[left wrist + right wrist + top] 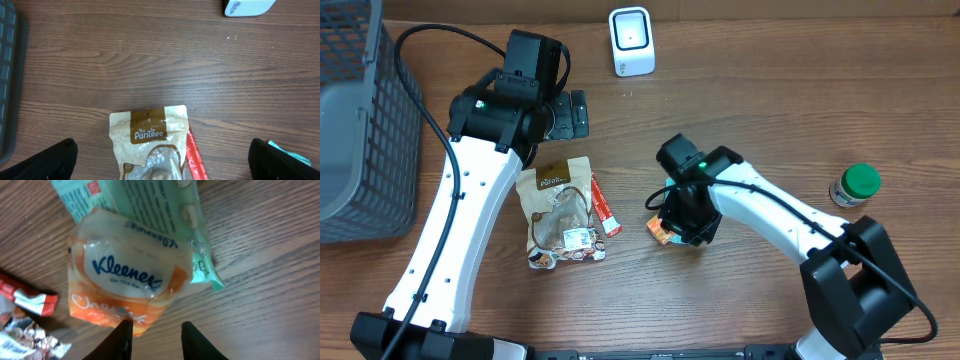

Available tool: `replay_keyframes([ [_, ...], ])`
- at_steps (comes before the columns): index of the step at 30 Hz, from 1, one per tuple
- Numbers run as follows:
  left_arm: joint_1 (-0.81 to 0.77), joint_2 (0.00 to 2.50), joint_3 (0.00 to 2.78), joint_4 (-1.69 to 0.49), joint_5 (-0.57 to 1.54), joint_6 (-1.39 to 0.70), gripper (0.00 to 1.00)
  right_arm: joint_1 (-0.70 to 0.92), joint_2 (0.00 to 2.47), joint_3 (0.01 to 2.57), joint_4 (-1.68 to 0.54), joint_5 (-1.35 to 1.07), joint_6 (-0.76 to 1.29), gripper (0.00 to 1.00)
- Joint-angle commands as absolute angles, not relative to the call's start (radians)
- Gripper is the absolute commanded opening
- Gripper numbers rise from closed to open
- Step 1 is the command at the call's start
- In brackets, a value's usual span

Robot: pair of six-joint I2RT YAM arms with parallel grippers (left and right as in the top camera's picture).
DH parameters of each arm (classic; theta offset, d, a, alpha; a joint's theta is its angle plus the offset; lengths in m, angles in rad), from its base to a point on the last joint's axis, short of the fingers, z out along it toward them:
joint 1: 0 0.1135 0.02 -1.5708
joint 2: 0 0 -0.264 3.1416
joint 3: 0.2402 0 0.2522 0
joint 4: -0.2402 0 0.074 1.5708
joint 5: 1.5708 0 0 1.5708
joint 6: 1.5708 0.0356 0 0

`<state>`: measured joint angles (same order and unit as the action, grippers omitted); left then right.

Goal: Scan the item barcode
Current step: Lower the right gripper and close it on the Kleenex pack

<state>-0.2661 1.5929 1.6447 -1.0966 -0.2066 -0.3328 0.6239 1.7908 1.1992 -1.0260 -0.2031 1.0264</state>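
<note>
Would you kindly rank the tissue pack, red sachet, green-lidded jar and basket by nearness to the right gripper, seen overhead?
1. Tissue pack, at the right gripper.
2. Red sachet, just left.
3. Green-lidded jar, far right.
4. Basket, far left edge.

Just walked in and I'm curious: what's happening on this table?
The right claw hovers low over an orange tissue pack overlapping a teal packet, its jaws apart, nothing gripped. The left claw hangs wide open near a snack bag. The white scanner stands at the far side of the table.
</note>
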Motion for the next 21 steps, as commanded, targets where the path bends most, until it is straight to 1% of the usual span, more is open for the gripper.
replay_keyframes([
  [1,-0.262,1.590,1.658,-1.096,-0.217,-0.314,1.00,0.623,1.776,1.194,-1.019,-0.145,1.082,0.33],
  [7,-0.262,1.590,1.658,-1.096,-0.217,-0.314,1.00,0.623,1.776,1.194,-1.010,-0.083,1.114,0.33],
  [17,-0.262,1.590,1.658,-1.096,-0.217,-0.314,1.00,0.622,1.776,1.190,-0.949,-0.072,1.118,0.33],
  [21,-0.262,1.590,1.658,-1.096,-0.217,-0.314,1.00,0.609,1.776,1.190,-0.947,-0.034,1.045,0.33],
])
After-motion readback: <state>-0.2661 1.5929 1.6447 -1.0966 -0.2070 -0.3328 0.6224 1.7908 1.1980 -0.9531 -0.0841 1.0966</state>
